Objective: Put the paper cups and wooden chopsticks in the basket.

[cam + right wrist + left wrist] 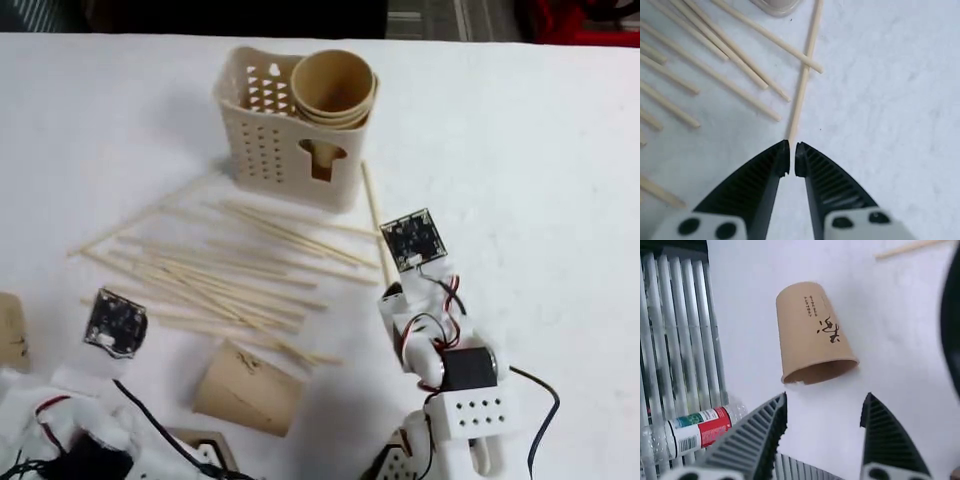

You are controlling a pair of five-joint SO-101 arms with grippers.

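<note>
A cream perforated basket (262, 150) stands at the back with stacked paper cups (333, 88) in it. Wooden chopsticks (225, 275) lie scattered in front of it. One paper cup (248, 390) lies on its side near the front. Another paper cup (812, 332) lies on its side by the table's left edge, just beyond my open left gripper (826, 399), which holds nothing. My right gripper (792, 152) is shut on the near end of a single chopstick (802, 85) that runs toward the basket's right corner (375, 225).
Past the table's left edge are a radiator (675, 330) and a plastic bottle (690, 432). The right half of the white table (540, 180) is bare. Both arms sit at the front edge, the right arm (455, 385) beside the fallen cup.
</note>
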